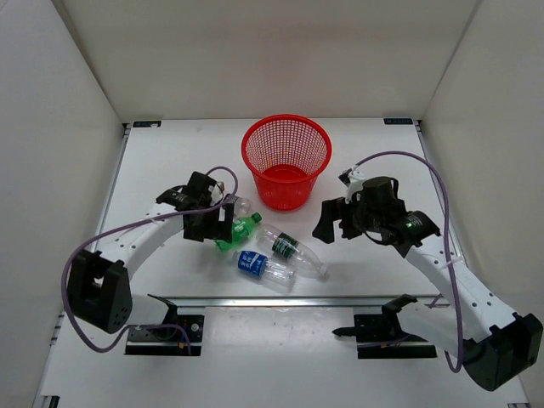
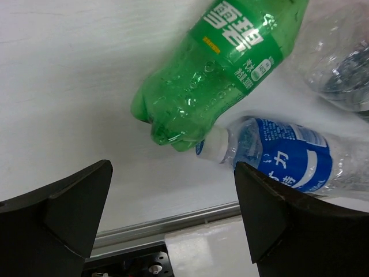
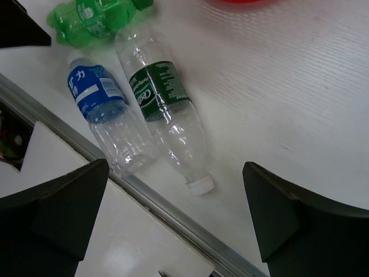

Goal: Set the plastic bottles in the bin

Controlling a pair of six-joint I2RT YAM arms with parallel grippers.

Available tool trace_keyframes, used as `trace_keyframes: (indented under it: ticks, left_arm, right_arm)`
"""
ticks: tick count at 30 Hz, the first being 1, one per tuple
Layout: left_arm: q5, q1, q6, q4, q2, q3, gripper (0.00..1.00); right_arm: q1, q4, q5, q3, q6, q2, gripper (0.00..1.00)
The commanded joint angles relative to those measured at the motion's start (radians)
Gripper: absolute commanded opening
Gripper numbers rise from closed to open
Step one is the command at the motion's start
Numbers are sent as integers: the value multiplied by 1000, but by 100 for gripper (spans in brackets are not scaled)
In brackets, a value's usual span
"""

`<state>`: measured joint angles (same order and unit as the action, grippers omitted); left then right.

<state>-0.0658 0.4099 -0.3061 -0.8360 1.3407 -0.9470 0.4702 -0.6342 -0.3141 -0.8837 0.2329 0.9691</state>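
3 bottles lie flat on the counter [image 1: 170, 161], just in front of the upright red bin [image 1: 268, 183]: green bottle [image 1: 236, 233], blue-label bottle [image 1: 265, 267] with its cap at the green one's base, and dark-green-label bottle [image 1: 293, 249] beside it. A 4th clear bottle [image 1: 240, 206] seems to lie by the left hand [image 2: 173, 219], but it's hard to tell. The left hand is released, jaws wide, over the green base. The right hand [image 3: 176, 213] is also spread, off to the right.
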Motion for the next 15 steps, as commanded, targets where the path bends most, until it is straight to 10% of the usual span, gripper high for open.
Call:
trace_keyframes:
  ticks: [1,15]
  left_arm:
    - [-60,32,35,133,20,16,99]
    - [49,101,104,224,268,-56,99]
  right_arm:
    - [-91,96,-84,26,34,-32,99]
    - [-150,93,-114,60,65,-64,99]
